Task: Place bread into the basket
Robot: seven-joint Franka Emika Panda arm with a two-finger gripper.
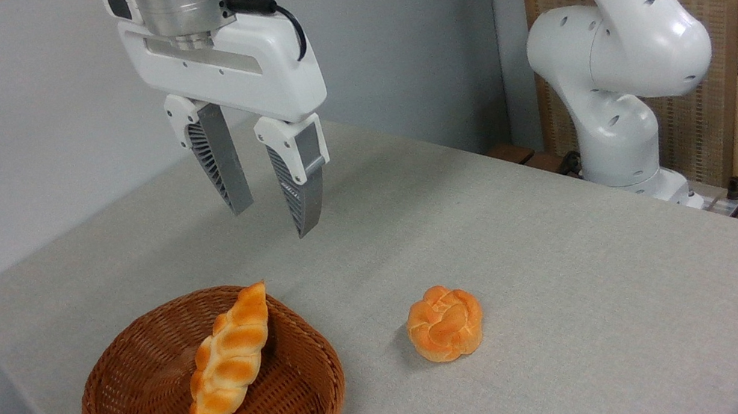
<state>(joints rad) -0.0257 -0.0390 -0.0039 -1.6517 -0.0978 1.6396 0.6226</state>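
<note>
A small part of the basket (139,369) bottom hides under bread (229,360).

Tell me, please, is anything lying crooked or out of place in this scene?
Only a small thing: the bread lies tilted in the basket, its upper tip propped on the back rim instead of flat on the bottom. The round bun sits upright on the table. Nothing looks spilled or damaged.
</note>
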